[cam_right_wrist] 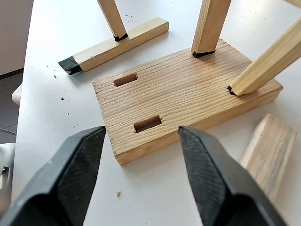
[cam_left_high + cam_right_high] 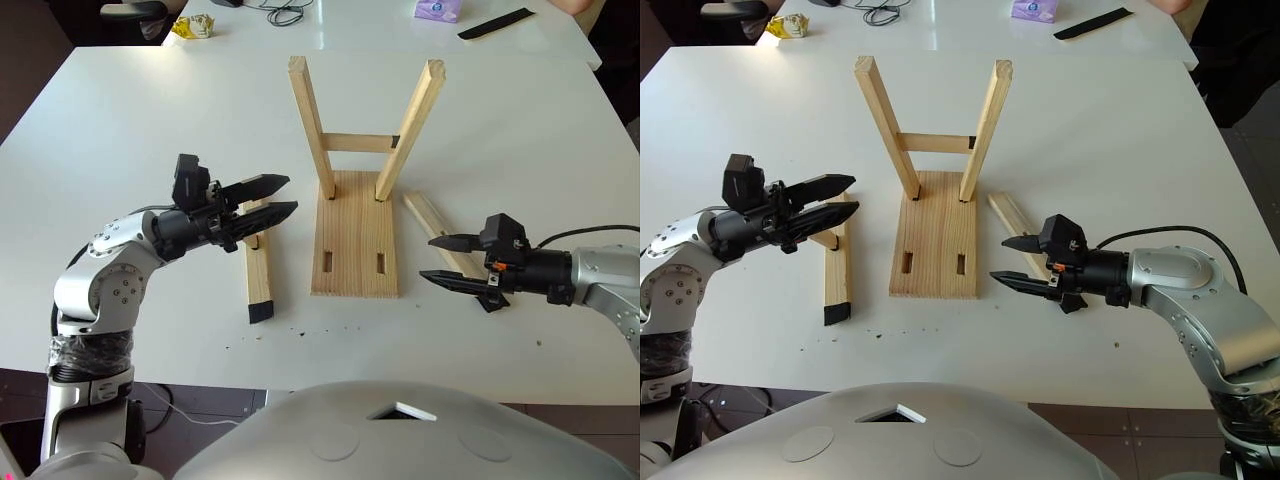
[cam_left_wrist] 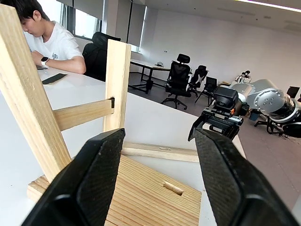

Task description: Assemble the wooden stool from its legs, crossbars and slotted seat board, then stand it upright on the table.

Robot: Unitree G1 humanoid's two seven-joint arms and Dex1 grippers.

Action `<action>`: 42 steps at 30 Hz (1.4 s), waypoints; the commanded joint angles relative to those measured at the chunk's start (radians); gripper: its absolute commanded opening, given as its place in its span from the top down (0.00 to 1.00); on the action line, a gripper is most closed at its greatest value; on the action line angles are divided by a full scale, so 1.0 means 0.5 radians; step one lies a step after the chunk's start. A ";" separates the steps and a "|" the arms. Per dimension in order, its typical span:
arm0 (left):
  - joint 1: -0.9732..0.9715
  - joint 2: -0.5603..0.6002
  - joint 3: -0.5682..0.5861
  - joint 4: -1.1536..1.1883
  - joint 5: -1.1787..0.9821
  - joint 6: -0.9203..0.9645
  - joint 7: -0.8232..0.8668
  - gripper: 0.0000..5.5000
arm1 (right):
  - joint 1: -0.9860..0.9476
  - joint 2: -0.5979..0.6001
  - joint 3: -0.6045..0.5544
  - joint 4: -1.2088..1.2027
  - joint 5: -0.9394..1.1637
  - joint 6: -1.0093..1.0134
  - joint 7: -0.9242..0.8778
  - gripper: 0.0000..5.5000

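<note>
I count one board (image 2: 354, 235), lying flat in the middle of the table (image 2: 130, 130). It has four slots. The two far ones are filled and the two near ones are empty, one slot (image 2: 328, 261) on the left and one (image 2: 381, 262) on the right.

Two legs stand in the filled slots, splaying apart as they rise: the left leg (image 2: 311, 125) leans left and the right leg (image 2: 410, 130) leans right. One crossbar (image 2: 358, 142) joins them partway up.

Two more wooden pieces lie on the table. The loose leg (image 2: 260, 280) lies just left of the board and roughly parallel to its edge, with its black-taped end towards me. A short stub juts from it near its far end, under my left gripper. The loose piece (image 2: 425, 212) lies at an angle just off the board's right side, and its black-taped near end pokes out from under my right gripper.

Both grippers are in sight and neither holds anything. The left gripper (image 2: 290, 194) hovers over the far end of the loose leg, pointing at the board, its two fingers parted. The right gripper (image 2: 428, 256) hangs beside the board's near right corner, pointing left, its jaws spread wide. In the right wrist view the right-hand empty slot sits between its fingers.

A few dark crumbs (image 2: 300, 330) dot the table in front of the board.
</note>
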 commanded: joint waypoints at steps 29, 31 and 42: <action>0.714 0.506 -0.186 -0.601 0.526 0.077 0.076 0.50 | 0.282 0.133 -0.126 -0.228 0.013 -0.026 -0.250 0.48; 0.647 0.440 -0.278 -0.476 0.668 0.019 0.175 0.50 | 0.287 0.145 -0.117 -0.225 0.005 -0.032 -0.264 0.48; 0.797 0.649 -0.496 -0.355 1.121 -0.423 -0.024 0.50 | 0.326 0.151 -0.110 -0.250 0.008 -0.041 -0.290 0.48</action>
